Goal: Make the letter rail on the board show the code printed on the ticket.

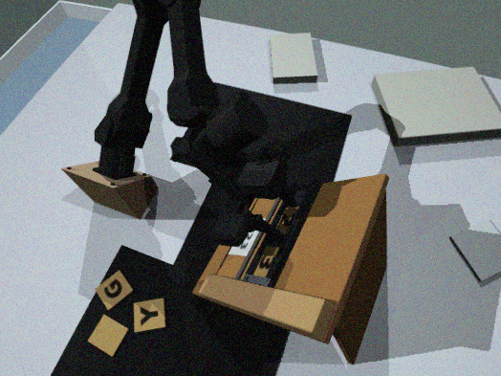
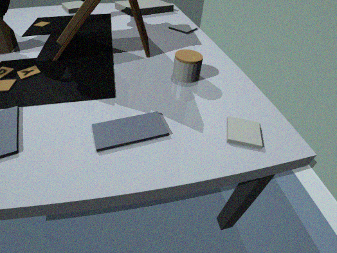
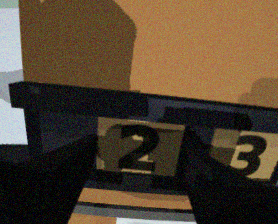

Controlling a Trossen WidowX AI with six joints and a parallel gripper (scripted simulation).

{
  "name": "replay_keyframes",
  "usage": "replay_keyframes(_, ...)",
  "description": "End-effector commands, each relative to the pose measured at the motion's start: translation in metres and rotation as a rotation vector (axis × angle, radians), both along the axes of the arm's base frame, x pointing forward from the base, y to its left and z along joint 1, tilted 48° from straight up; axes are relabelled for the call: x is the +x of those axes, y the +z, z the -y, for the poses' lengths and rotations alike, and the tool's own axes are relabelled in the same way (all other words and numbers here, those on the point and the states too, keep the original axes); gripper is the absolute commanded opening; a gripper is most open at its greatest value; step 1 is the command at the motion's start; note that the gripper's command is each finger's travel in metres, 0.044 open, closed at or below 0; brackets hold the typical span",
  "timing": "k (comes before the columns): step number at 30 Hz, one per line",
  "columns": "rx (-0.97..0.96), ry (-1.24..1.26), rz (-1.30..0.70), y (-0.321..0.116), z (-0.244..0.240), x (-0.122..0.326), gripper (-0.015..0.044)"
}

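My gripper (image 1: 288,216) (image 3: 139,145) is shut on the 2 tile (image 1: 287,219) (image 3: 137,148), which stands upright in the dark letter rail (image 3: 80,99) of the tilted wooden board (image 1: 344,232) (image 3: 200,50). The 3 tile (image 1: 266,261) (image 3: 250,156) is in the rail to its right, beside the rail's closed end; a gap with one finger in it separates them. The ticket (image 1: 242,246) shows a 3 and part of a 2; my finger hides its other end. The Y tile (image 1: 149,315) (image 2: 29,72) and G tile (image 1: 114,290) (image 2: 4,71) lie on the mat.
A tile with no letter showing (image 1: 108,336) (image 2: 6,85) lies by the Y and G. Another tile (image 2: 42,24) lies on the mat's far part. Pale slabs (image 1: 294,57) (image 1: 440,100), a thin grey plate (image 1: 480,256) and a cylinder (image 2: 188,67) stand around the board.
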State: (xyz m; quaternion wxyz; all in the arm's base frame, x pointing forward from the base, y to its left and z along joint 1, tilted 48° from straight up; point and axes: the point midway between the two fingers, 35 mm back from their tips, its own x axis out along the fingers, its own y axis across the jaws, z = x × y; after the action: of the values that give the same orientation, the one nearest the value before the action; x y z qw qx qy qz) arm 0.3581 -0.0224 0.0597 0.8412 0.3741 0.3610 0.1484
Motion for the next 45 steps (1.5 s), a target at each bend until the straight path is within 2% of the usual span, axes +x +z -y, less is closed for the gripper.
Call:
replay_keyframes(1, -0.001, 0.0, 0.007, -0.001, 0.003, 0.001, 0.0)
replay_keyframes(19, -0.002, 0.0, 0.007, -0.009, 0.011, 0.001, 0.0)
replay_keyframes(30, -0.002, 0.0, 0.006, -0.007, 0.011, -0.003, 0.0289)
replay_keyframes(45, -0.002, 0.0, 0.006, 0.0, 0.019, -0.013, 0.0295)
